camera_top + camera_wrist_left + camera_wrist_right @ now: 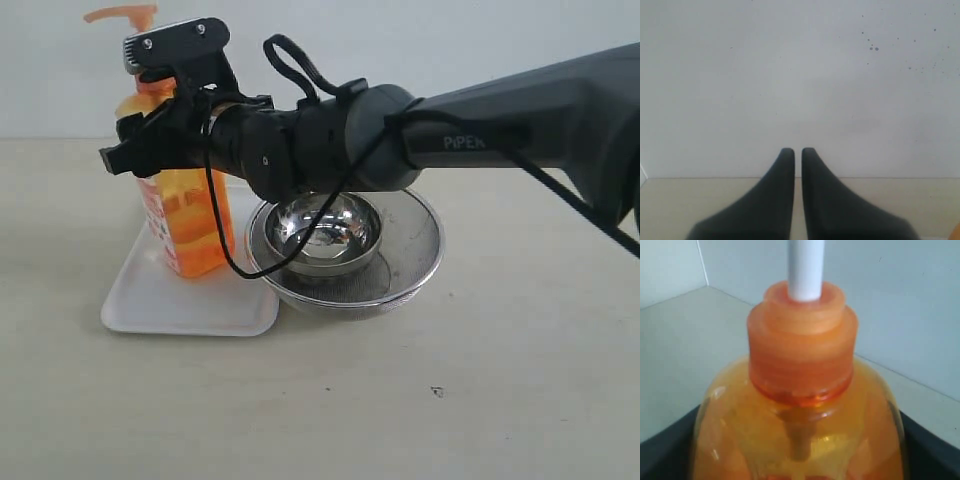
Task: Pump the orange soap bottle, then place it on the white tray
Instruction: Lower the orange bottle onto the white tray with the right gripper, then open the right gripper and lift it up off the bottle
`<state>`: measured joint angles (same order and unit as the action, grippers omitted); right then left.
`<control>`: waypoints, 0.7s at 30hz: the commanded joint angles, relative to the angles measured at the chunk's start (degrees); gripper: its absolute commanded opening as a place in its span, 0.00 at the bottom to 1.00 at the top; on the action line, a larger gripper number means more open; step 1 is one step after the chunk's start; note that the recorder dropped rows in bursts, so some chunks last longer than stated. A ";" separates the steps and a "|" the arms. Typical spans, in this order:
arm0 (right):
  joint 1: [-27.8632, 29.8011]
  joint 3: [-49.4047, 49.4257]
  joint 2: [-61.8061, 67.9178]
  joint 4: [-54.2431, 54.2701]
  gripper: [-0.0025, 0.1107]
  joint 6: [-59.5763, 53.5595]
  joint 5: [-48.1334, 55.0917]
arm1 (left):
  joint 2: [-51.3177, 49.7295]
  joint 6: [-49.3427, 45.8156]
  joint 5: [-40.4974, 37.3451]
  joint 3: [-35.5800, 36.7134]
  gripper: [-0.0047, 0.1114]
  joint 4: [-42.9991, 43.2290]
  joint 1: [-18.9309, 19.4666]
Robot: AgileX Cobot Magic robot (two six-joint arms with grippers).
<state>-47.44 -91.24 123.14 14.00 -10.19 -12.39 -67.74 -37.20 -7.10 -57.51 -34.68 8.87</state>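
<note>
On the left of the pale table [450, 400], the tall translucent orange soap bottle [190, 225] stands upright on the flat white rectangular tray [180, 300], towards the tray's far side. Its orange pump head [125, 14] sits raised above everything else, the spout pointing left in the exterior view. The right wrist view looks along the ribbed orange collar [800, 355] and the white stem [806, 265] rising out of it.

The right gripper [140, 140] is closed around the bottle's shoulder, just under the collar. Its dark fingers [665, 455] press against the curved plastic on both sides. The black arm [520, 120] behind it reaches in level from the right, and a thin black cable [222, 255] hangs from it in a loop across the front of the bottle.

Just right of the tray sits a round steel mesh strainer bowl [420, 260]. Its rim meets the tray's right edge, and a smaller shiny steel bowl [330, 235] rests inside it.

The left gripper [797, 152] faces a plain white wall [800, 75]. Its two dark fingers are drawn together with only a sliver between them, and they hold nothing.
</note>
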 commanded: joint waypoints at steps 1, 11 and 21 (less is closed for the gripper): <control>-0.01 -0.86 -1.35 0.73 0.77 0.03 -4.92 | -0.07 0.43 -0.42 0.28 0.08 -0.59 0.17; -0.01 -0.86 -1.35 0.77 0.90 0.03 -4.92 | -0.07 0.43 -0.42 0.28 0.08 -0.59 0.17; -0.01 -0.86 -8.12 0.77 0.90 -1.28 5.66 | -1.44 0.43 -0.24 0.28 0.08 -0.59 0.17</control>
<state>-47.44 -91.82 117.27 15.01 -10.46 -8.89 -68.89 -37.20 -7.31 -57.51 -34.68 8.87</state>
